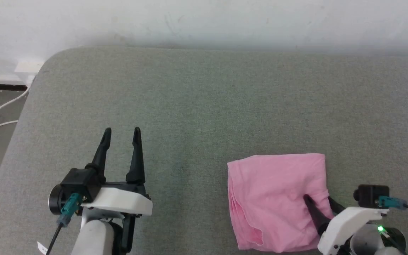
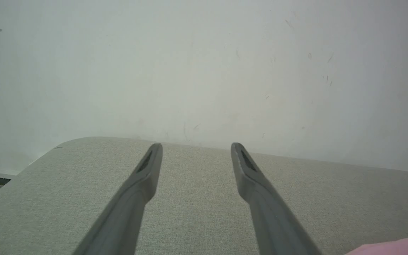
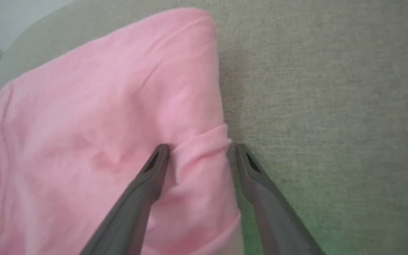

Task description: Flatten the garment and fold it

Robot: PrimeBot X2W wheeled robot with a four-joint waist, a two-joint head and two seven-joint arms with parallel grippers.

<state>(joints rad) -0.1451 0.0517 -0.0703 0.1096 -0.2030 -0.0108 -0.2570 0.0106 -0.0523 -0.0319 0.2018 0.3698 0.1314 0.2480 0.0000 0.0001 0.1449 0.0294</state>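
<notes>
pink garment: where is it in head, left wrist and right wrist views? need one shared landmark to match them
Head view: the garment lies lower right, on the grey surface.
Left wrist view: a pink sliver of it in the bottom right corner.
Right wrist view: it covers left and centre, its edge between the right gripper fingers.
Shared landmark: the grey surface meeting the white wall.

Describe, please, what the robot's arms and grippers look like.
The left gripper and right gripper each have two long, tapering black fingers on a black base, backed by a white shell. A teal connector with a black cable plugs in at each wrist. A green light glows on the right arm.
</notes>
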